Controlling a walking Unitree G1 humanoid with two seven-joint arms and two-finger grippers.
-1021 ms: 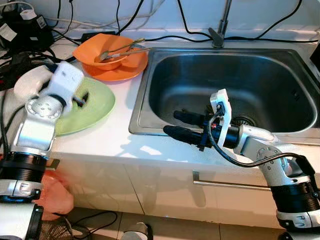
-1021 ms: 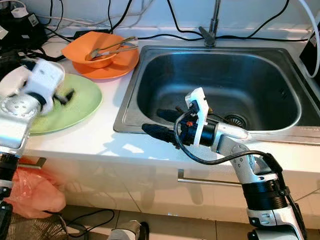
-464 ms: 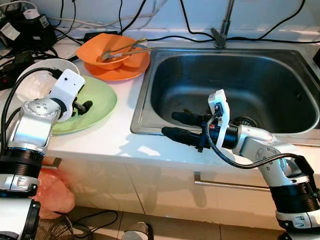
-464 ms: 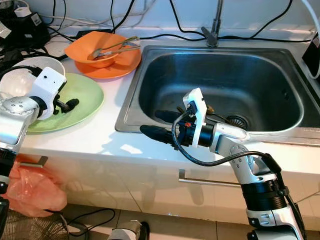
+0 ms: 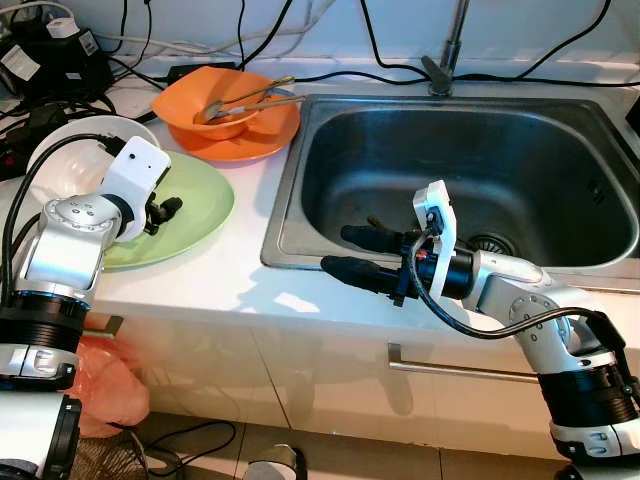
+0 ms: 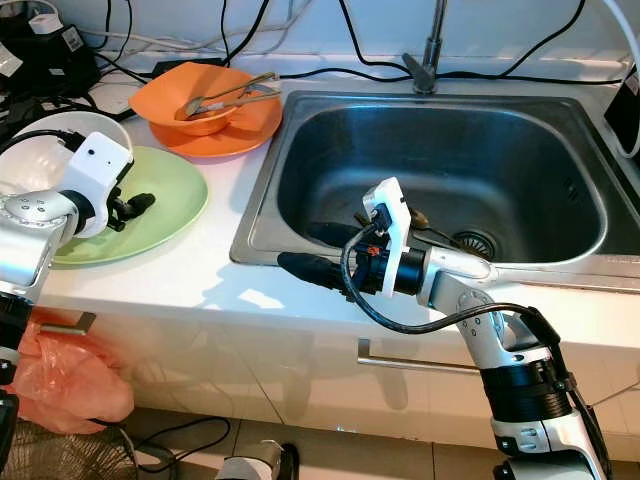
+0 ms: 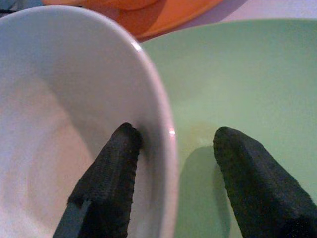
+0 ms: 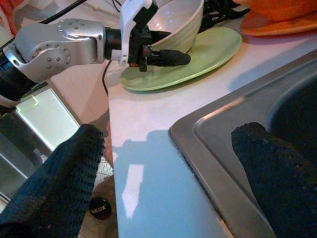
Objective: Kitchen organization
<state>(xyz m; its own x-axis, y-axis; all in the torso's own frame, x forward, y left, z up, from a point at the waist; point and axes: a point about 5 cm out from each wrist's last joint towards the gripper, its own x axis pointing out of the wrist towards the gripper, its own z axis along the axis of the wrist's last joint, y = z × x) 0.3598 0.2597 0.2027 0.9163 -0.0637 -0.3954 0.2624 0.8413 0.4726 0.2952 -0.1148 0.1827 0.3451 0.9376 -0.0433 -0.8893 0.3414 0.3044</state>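
White kitchen counter (image 5: pixel 220 275), stainless sink (image 5: pixel 460 170) sunk into its right half. Left of sink, green plate (image 5: pixel 195 205) flat on counter, white bowl (image 5: pixel 75 160) resting on plate's left part. Behind it, orange plate (image 5: pixel 265 135) near sink's rear corner, orange bowl (image 5: pixel 205 100) on it holding a spoon and another utensil. Black cables (image 5: pixel 300 75) trailing along counter's back edge; dark electronics (image 5: pixel 45 65) piled at far-left corner. Faucet base (image 5: pixel 440 70) behind sink.

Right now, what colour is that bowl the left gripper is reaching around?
White bowl, clearest in the left wrist view.
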